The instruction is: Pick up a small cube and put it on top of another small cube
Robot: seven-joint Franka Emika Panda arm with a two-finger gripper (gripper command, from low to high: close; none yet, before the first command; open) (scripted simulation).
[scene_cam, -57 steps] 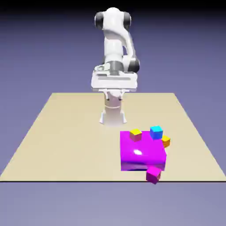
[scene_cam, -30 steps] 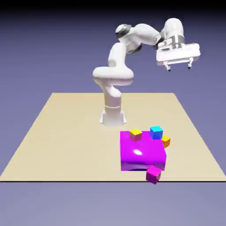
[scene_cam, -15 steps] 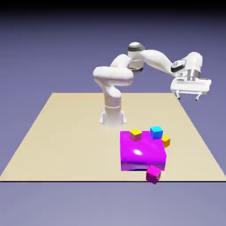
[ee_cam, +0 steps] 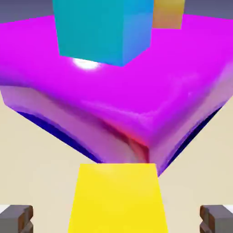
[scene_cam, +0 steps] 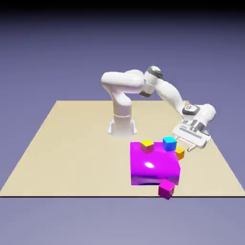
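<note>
The gripper [ee_cam: 116,217], jaws wide apart and empty, frames the small orange-yellow cube [ee_cam: 117,198] squarely between its 2 fingertips [ee_cam: 17,217], directly ahead beside the magenta block [ee_cam: 136,95].

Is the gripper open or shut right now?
Open. In the hand view the fingertips sit far apart at the bottom corners, with the yellow cube between them, untouched. The gripper holds nothing.

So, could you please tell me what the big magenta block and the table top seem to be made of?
Magenta block: glossy, like polished plastic, judging by the bright white highlight on top; the hand view shows streaky reflections on its sides. Table top: flat matte beige, no shine or grain, so the material is unclear.
</note>
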